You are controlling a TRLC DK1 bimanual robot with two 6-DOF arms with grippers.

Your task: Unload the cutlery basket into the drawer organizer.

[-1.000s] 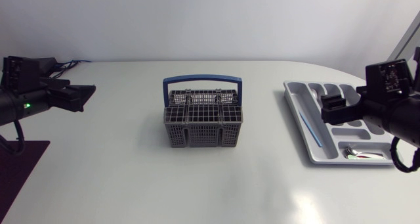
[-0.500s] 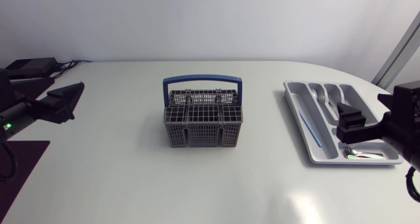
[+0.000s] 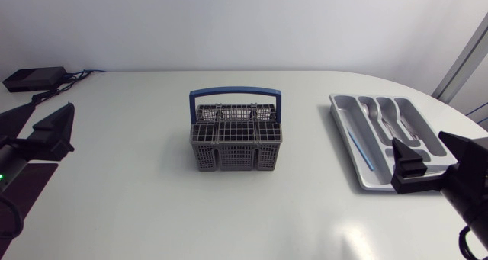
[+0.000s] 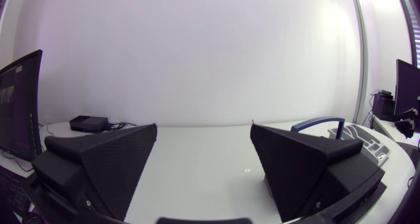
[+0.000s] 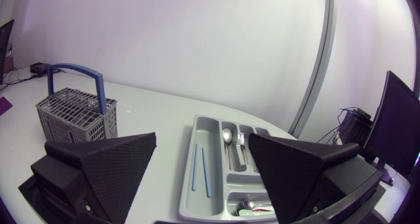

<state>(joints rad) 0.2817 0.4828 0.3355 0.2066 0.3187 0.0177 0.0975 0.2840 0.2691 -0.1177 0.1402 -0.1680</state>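
White table [image 3: 152,207] carries both task items. Cutlery basket [image 3: 235,142]: grey mesh, upright at the table's middle, blue handle [image 3: 235,93] arched over its far side. It looks empty. Drawer organizer [image 3: 345,132]: grey, at the far right of the table. Two blue sticks [image 3: 360,142] lie in its left long compartment, spoons and forks [image 3: 385,117] in the compartments to their right, and more cutlery [image 5: 248,205] in the near cross compartment. Left gripper [image 4: 203,126]: at the table's left edge, well apart from the basket, claw released, nothing between the fingers. Right gripper [image 5: 202,136]: at the organizer's near end, claw released, grasping nothing.
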